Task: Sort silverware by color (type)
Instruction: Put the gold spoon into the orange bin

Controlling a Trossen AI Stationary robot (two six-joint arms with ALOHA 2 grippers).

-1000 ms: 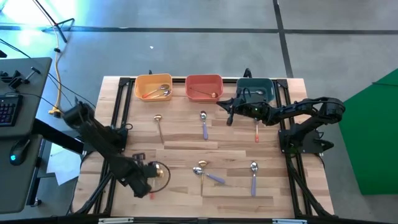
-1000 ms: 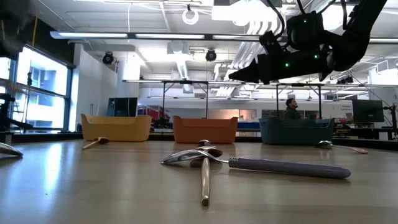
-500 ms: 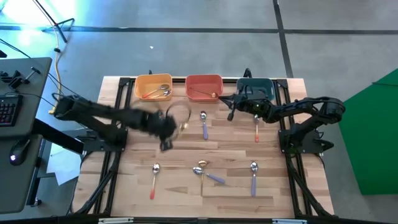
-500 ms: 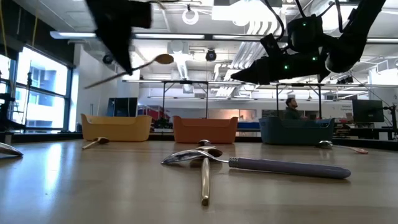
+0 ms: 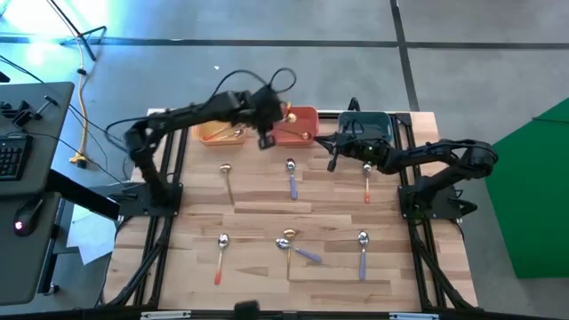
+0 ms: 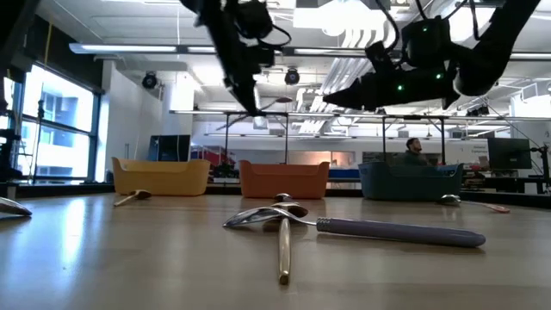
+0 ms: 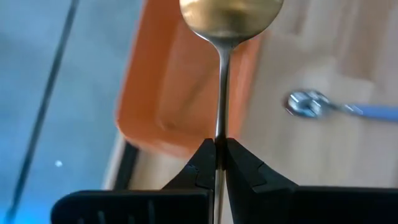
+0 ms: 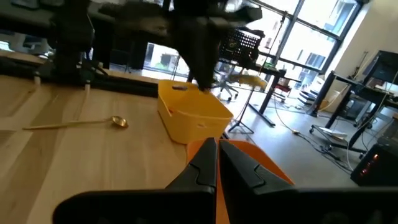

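My left gripper (image 5: 270,123) hangs in the air over the far row of bins, at the red bin's (image 5: 304,114) left side, shut on a gold spoon (image 7: 230,15). The left wrist view shows the red bin (image 7: 168,93) under the spoon's bowl. My right gripper (image 5: 325,148) is shut and holds nothing, hovering beside the teal bin (image 5: 378,120). Several spoons lie flat on the table: a gold one (image 5: 226,178), purple-handled ones (image 5: 292,180) (image 5: 362,253), red-handled ones (image 5: 366,182) (image 5: 220,260), and a crossed gold and purple pair (image 5: 292,244). My left gripper pinches the gold spoon's thin handle (image 7: 221,134) between its two fingers (image 7: 202,165), coming from above. The handle runs along the fingers and the bowl sticks out ahead of the tips. The spoon is lifted clear, tilted with its bowl (image 6: 280,102) slightly up.
The yellow bin (image 5: 206,116) holds spoons (image 5: 229,133), and another spoon (image 5: 293,135) lies in the red bin. The three bins line the table's far edge. Black frame rails run along the left and right edges. A person (image 6: 415,151) stands in the room beyond.
My left gripper has swung from the table's near-left corner up and across to the far edge, ending over the red bin with the gold spoon carried in the air. A red-handled spoon that the arm covered now shows near the left.
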